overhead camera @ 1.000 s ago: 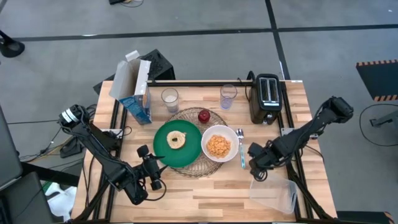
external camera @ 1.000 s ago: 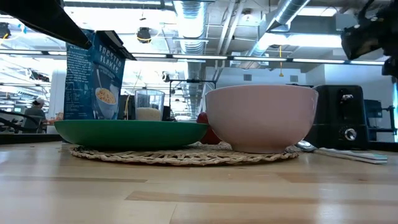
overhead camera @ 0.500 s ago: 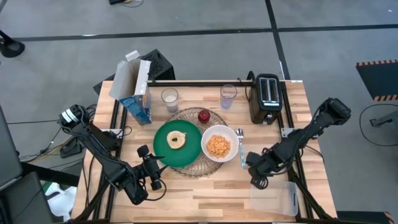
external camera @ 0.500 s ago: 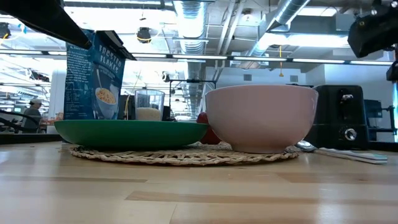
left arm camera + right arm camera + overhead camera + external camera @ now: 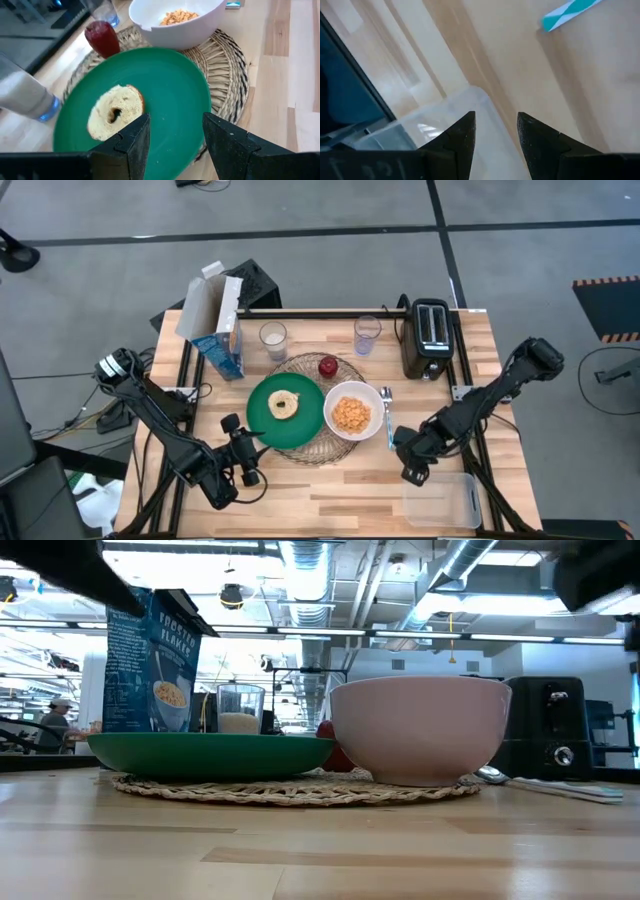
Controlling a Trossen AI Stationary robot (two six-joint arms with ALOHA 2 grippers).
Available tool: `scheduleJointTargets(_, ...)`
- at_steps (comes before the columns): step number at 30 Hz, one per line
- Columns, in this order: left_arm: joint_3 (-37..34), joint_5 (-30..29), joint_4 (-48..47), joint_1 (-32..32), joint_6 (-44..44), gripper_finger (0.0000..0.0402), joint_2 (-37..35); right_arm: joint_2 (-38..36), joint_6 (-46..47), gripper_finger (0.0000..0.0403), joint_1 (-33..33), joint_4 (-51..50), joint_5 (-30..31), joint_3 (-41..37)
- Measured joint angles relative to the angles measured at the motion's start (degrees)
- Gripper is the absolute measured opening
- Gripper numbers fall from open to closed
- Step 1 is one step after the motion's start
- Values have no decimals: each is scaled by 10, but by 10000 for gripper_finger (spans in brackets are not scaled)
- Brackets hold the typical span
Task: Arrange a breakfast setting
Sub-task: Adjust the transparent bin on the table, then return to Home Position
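step: we judge the setting nearly complete, so we should move slowly and touch nothing | left gripper (image 5: 243, 450): fingers apart, empty, just before the green plate (image 5: 165, 90) holding the pale bagel (image 5: 116, 111) | right gripper (image 5: 412, 457): fingers apart, empty, beside the blue-handled spoon (image 5: 388, 420) | farther: white bowl (image 5: 352, 410), small red apple (image 5: 328, 366), two clear glasses (image 5: 272, 338)

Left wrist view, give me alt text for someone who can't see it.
A pale bagel lies on a green plate that rests on a round woven mat, seen past the left claw, whose two dark fingers stand apart and empty. Beyond the plate are a white bowl of orange cereal and a small red apple.
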Motion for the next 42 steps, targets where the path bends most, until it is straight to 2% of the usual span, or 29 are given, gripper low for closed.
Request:
scheduleJointTargets(2, 7, -13, 0, 0, 16, 171, 0, -4, -8, 173, -15, -43, 5, 31)
scheduleJointTargets(6, 34, -28, -5, 1, 102, 169, -8, -10, -84, 173, -54, -81, 60, 98)
scheduleJointTargets(9, 43, -33, -4, 12, 219, 153, -36, -21, -172, 168, -86, -53, 98, 120)
scheduleJointTargets(12, 33, -7, -5, 47, 293, 122, -103, -37, -262, 146, -124, 29, 95, 115)
scheduleJointTargets(16, -27, 105, 50, 121, 365, 68, -231, -65, -363, 95, -181, 115, 79, 88)
scheduleJointTargets(20, -139, 298, 248, 228, 483, 12, -358, -96, -442, 46, -239, 184, 71, 52)
scheduleJointTargets(23, -220, 406, 368, 300, 532, 6, -430, -121, -497, 21, -279, 254, 47, 24)
scheduleJointTargets(26, -283, 455, 451, 352, 550, 4, -482, -143, -543, 18, -312, 325, 20, -6)
scheduleJointTargets(30, -335, 477, 473, 383, 557, 1, -530, -180, -578, 40, -344, 373, 0, -42)
scheduleJointTargets(33, -356, 462, 468, 394, 578, 1, -566, -221, -579, 59, -362, 384, 0, -72)
scheduleJointTargets(36, -389, 440, 482, 407, 583, 0, -600, -271, -588, 61, -373, 396, 0, -111)
scheduleJointTargets(42, -464, 455, 523, 419, 568, 0, -669, -378, -584, 58, -377, 476, 16, -220)
